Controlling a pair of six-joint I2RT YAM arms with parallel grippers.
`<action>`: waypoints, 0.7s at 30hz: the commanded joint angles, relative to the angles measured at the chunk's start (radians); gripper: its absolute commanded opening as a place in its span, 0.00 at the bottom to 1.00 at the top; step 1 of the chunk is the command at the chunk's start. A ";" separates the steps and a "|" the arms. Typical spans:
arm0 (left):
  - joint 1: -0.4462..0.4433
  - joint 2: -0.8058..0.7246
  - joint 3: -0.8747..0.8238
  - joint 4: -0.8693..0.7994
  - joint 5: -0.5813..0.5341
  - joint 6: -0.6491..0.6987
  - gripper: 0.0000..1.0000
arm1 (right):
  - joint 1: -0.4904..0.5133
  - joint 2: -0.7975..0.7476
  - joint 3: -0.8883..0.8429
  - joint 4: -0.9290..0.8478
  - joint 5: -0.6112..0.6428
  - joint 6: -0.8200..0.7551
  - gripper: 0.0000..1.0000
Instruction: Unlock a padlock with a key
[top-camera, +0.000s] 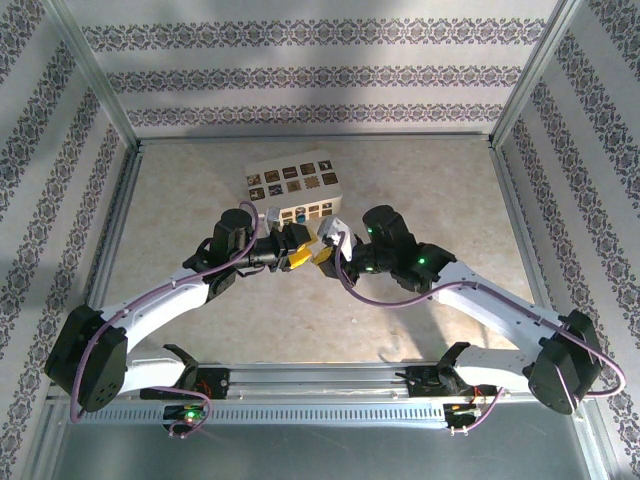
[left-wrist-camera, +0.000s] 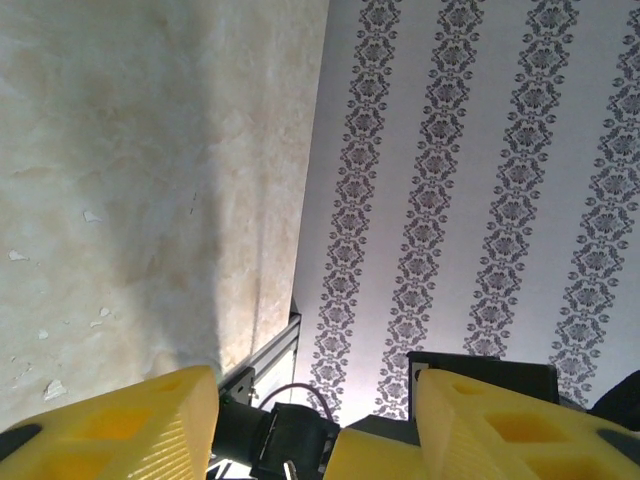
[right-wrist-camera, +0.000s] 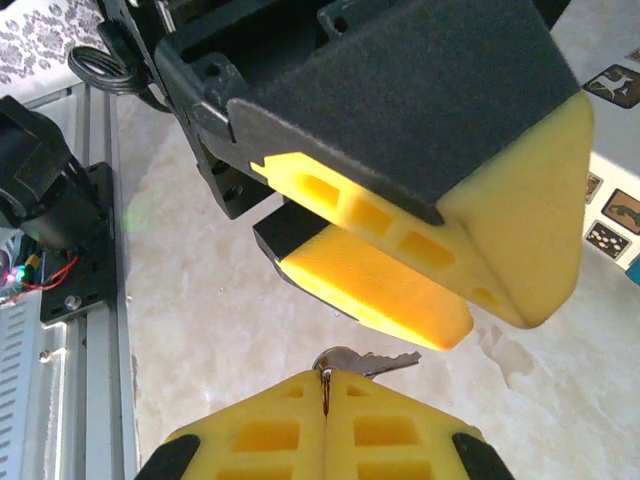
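Mid-table, the right gripper (right-wrist-camera: 325, 384) pinches the key (right-wrist-camera: 368, 360) by its bow, facing the left gripper (top-camera: 297, 257), whose fingers stand spread. The padlock (top-camera: 299, 214) sits just behind them against the patterned box (top-camera: 292, 183), toward the table's far edge. This looks like a key regrasp; the next move calls for aiming the blade at the keyhole. No writing is legible.

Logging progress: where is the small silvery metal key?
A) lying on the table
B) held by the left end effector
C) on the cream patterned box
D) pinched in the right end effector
D: the small silvery metal key pokes out between the shut yellow fingertips of the right end effector.
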 joint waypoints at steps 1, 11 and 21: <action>0.011 0.001 -0.002 0.042 0.030 -0.012 0.51 | 0.011 0.010 0.045 -0.008 0.002 -0.049 0.00; 0.011 0.001 0.002 0.015 0.029 0.011 0.31 | 0.025 0.049 0.082 -0.003 0.005 -0.074 0.00; 0.010 -0.020 -0.005 0.003 -0.002 0.039 0.00 | 0.026 0.019 0.066 -0.006 0.039 -0.074 0.00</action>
